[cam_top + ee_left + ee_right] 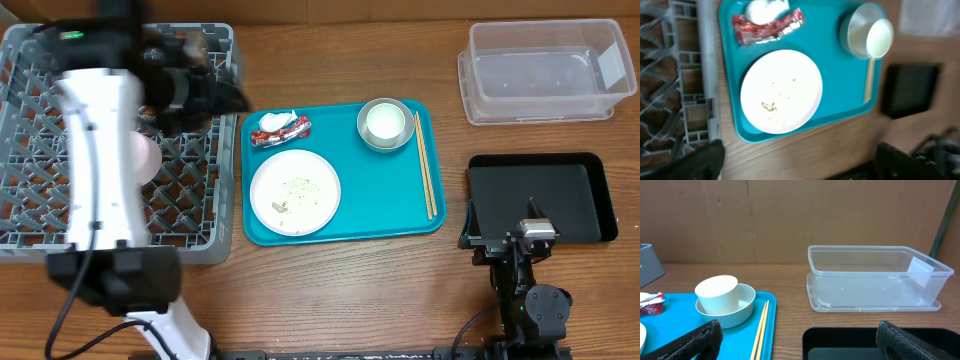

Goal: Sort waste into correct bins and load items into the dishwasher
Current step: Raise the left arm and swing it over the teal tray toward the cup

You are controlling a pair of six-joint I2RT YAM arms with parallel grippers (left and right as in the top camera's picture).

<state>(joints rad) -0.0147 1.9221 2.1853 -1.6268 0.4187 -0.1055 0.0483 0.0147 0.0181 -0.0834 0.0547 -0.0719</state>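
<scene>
Teal tray (345, 228) on wooden bench (330, 300): holds crumbed white plate (295, 192), red wrapper (281, 130), cup (385, 121) in bowl (408, 136), chopsticks (426, 165). Dish rack (30, 215) left of tray, black bin (540, 195) right. Left jaws spread wide, empty, left of tray; right jaws likewise, right of tray.

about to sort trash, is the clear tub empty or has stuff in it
Empty. The clear tub shows only its bare bottom from overhead, and the right wrist view shows nothing through its walls.

Teal tray (380, 200) with plate (294, 192), wrapper (280, 127), cup (385, 121) in bowl (363, 126) and chopsticks (425, 165), between grey rack (30, 150) and black bin (545, 195)
</scene>
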